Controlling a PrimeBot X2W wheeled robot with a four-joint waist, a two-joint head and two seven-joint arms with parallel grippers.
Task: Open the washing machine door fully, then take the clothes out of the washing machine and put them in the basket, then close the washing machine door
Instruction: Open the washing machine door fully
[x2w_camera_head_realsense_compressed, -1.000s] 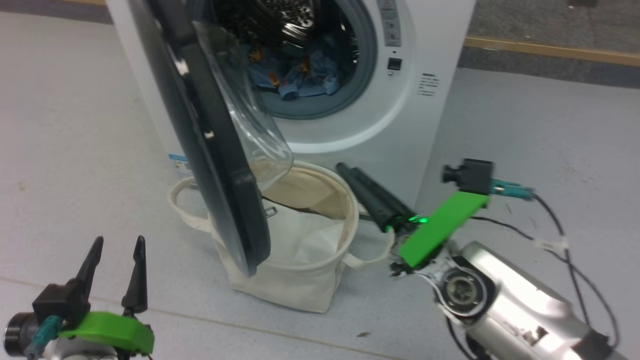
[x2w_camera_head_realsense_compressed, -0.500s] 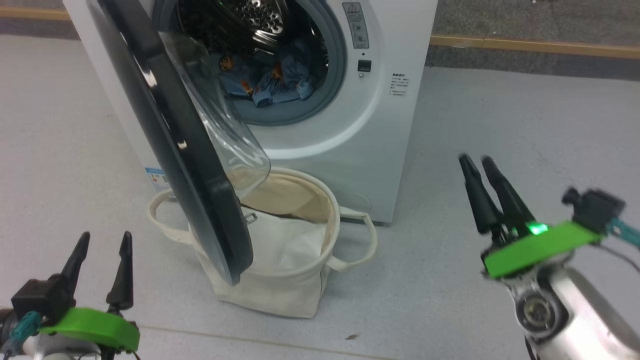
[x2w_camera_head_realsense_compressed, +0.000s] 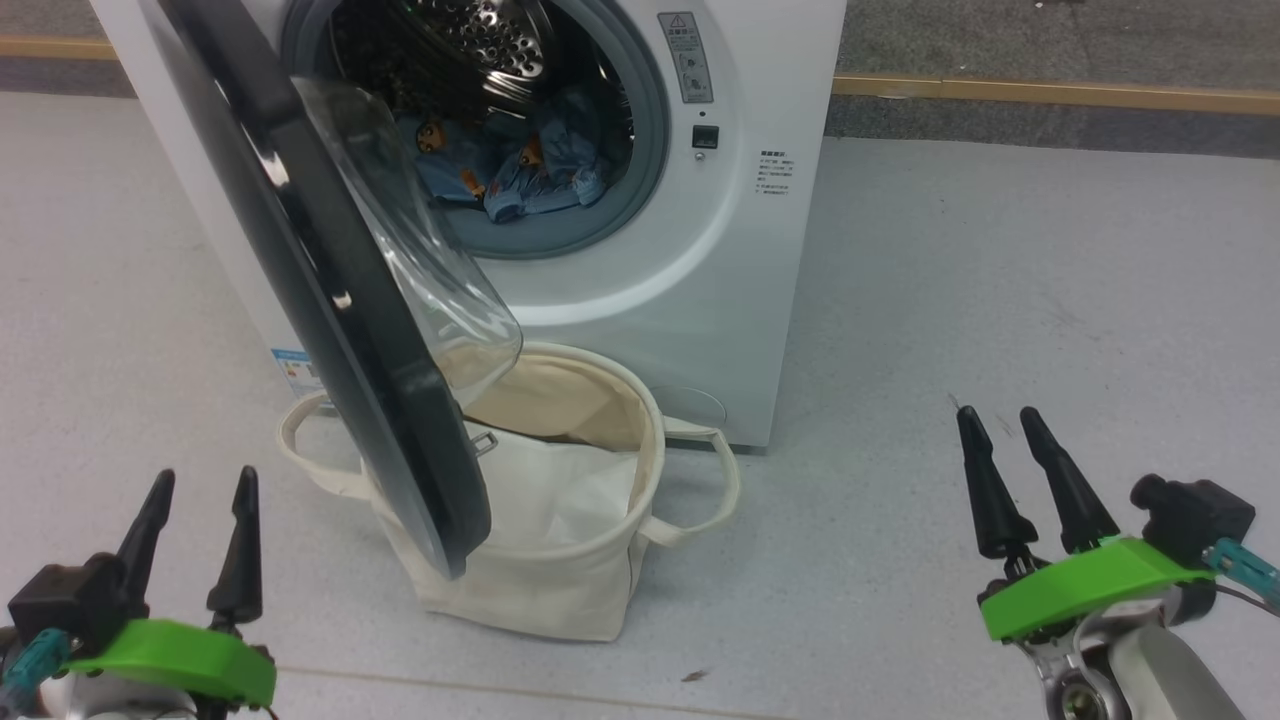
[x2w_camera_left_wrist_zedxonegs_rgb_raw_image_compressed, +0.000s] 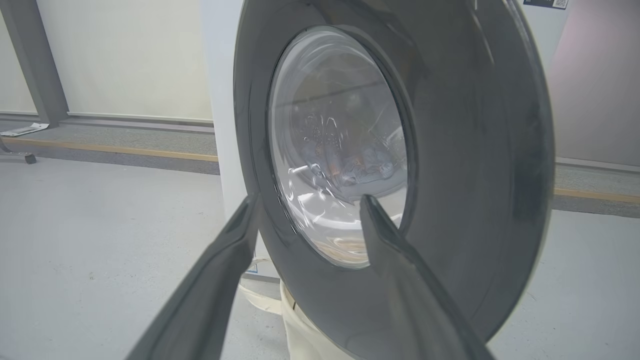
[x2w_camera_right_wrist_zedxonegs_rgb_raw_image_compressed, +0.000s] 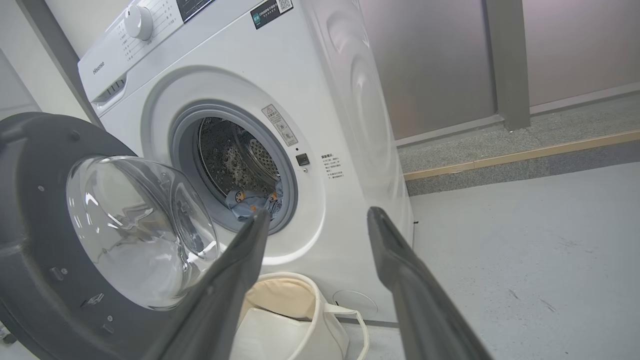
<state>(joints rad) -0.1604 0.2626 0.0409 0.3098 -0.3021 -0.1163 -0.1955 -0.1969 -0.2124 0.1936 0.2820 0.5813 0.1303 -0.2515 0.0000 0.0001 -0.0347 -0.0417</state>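
Note:
The white washing machine (x2w_camera_head_realsense_compressed: 690, 260) (x2w_camera_right_wrist_zedxonegs_rgb_raw_image_compressed: 320, 100) stands ahead with its door (x2w_camera_head_realsense_compressed: 330, 290) (x2w_camera_left_wrist_zedxonegs_rgb_raw_image_compressed: 450, 150) (x2w_camera_right_wrist_zedxonegs_rgb_raw_image_compressed: 45, 215) swung about halfway open, black rim toward me. Light-blue clothes (x2w_camera_head_realsense_compressed: 510, 170) (x2w_camera_right_wrist_zedxonegs_rgb_raw_image_compressed: 250, 200) with orange figures lie in the steel drum. The cream basket (x2w_camera_head_realsense_compressed: 600, 590) (x2w_camera_right_wrist_zedxonegs_rgb_raw_image_compressed: 320, 330) sits on the floor under the door, white liner inside. My left gripper (x2w_camera_head_realsense_compressed: 200, 480) (x2w_camera_left_wrist_zedxonegs_rgb_raw_image_compressed: 307, 200) is open, low at the left, facing the door's outer glass. My right gripper (x2w_camera_head_realsense_compressed: 995, 418) (x2w_camera_right_wrist_zedxonegs_rgb_raw_image_compressed: 317, 212) is open at the lower right, well clear of the machine.
Grey floor (x2w_camera_head_realsense_compressed: 1000, 280) spreads to the right of the washer. A wooden strip (x2w_camera_head_realsense_compressed: 1050, 95) runs along the wall base behind. The basket's looped handles (x2w_camera_head_realsense_compressed: 710, 480) stick out to both sides.
My right arm has pulled back from the basket's rim to the lower right, and its fingers are still open. The camera shifted too; the door angle looks the same.

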